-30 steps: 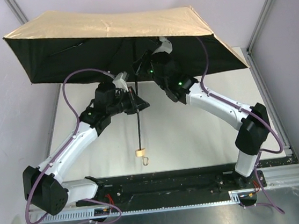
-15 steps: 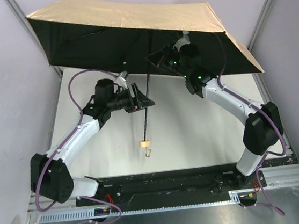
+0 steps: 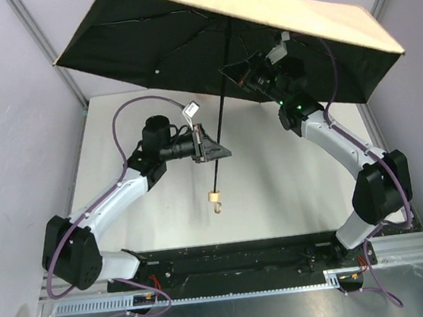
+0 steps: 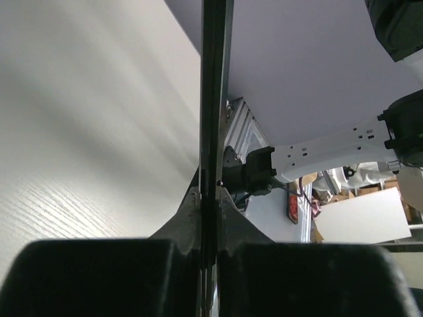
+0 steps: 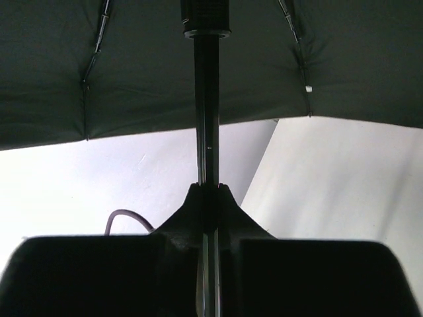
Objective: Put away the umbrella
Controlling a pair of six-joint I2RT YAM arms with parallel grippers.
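Umbrella of shiny tan-beige fabric (image 3: 271,10), open and tilted above my white table (image 3: 275,182), its thin black shaft (image 3: 218,131) clamped by my left gripper (image 3: 218,151) low, my right gripper (image 3: 226,72) higher up.

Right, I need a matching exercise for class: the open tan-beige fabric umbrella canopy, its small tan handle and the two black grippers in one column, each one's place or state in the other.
Column one: 1 tan-beige fabric canopy; 2 small tan handle; 3 left gripper; 4 right gripper.
Column two: A shut on the thin black shaft near the canopy; B spread open and tilted; C shut on the shaft lower down; D hanging over the white table.
Pairs: 1-B, 2-D, 3-C, 4-A.
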